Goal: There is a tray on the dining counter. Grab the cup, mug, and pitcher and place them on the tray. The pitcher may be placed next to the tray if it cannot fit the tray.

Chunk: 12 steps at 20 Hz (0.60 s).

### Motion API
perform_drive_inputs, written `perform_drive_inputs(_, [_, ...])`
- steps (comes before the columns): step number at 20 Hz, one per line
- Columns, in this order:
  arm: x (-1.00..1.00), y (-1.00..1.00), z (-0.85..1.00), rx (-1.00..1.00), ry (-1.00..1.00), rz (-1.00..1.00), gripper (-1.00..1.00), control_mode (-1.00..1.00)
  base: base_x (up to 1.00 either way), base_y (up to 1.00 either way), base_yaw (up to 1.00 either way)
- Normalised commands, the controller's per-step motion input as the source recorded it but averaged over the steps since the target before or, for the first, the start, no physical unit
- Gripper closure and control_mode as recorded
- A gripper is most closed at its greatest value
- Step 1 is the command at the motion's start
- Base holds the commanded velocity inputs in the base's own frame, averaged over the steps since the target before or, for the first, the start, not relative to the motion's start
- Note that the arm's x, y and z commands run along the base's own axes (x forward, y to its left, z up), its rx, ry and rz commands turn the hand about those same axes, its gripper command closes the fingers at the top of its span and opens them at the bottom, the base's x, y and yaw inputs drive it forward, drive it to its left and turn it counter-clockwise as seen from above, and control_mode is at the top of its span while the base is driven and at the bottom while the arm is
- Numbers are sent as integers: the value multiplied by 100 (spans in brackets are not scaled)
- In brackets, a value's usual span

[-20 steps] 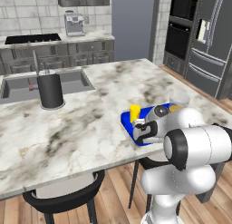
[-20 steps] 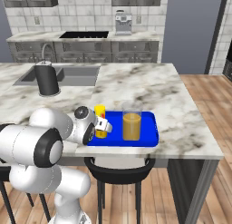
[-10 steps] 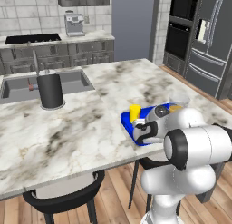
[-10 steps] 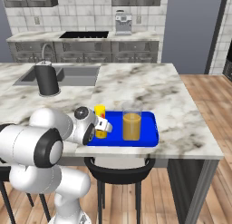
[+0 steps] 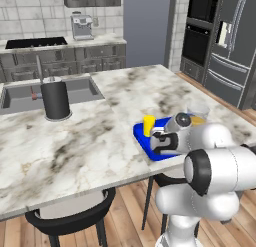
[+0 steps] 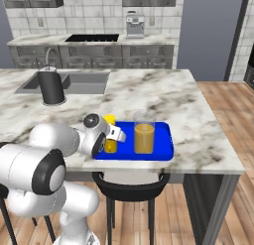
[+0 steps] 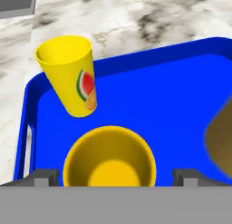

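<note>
Claw spread wide, its tips either side of the mug. Mug, cup and pitcher stand on the blue tray near the worktop's front edge.

Grey cabinets, tiled wall, wooden floor, black stool.

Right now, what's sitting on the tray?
On the blue tray stand the cup, the mug and the pitcher of orange liquid. The open gripper straddles the mug. The arm hides the tray's near left corner in the right base view.
</note>
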Motion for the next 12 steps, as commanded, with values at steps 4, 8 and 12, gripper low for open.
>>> perform_drive_inputs(4, [0,-7,53,0,6,0,-100,-100,0,0,0])
perform_drive_inputs(8, [0,-1,70,0,10,0,-100,-100,0,0,0])
perform_drive_inputs(12, [-16,0,71,0,14,0,-100,-100,0,0,0])
